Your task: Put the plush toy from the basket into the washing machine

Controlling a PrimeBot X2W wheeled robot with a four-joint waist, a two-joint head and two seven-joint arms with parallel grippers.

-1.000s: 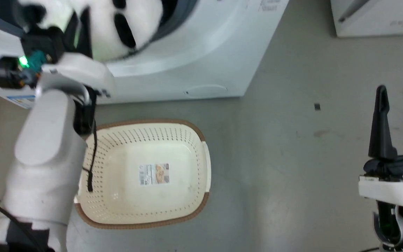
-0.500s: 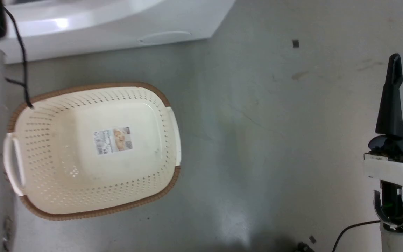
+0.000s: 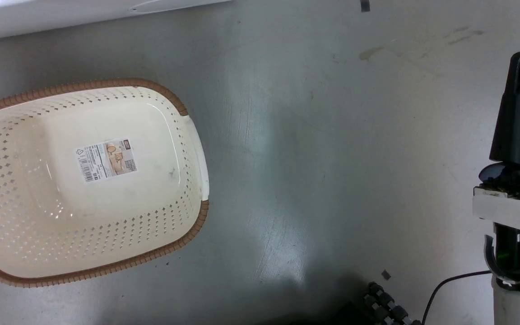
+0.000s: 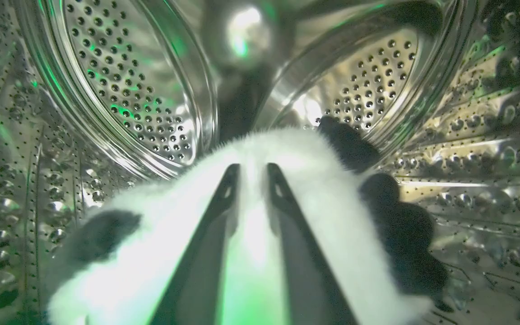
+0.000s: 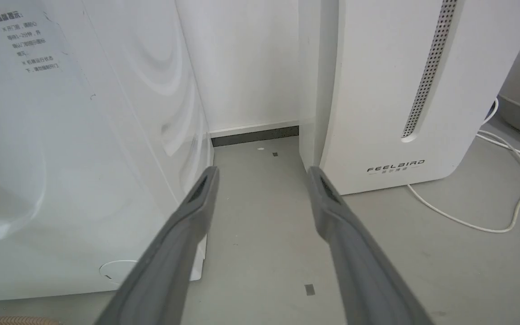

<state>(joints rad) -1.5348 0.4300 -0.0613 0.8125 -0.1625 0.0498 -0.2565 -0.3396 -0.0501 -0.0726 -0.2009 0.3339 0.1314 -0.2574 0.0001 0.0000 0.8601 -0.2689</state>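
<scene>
Near left: your cream perforated plastic basket (image 3: 84,85), brown-rimmed, on grey floor (image 3: 309,158). Right: your right gripper (image 5: 262,174), jaws released. Far: your left gripper (image 4: 251,174), jaws grasping fluffy white-and-black plush toy (image 4: 327,207), inside the perforated steel drum (image 4: 129,90) of the large white washing machine (image 5: 84,158).
</scene>
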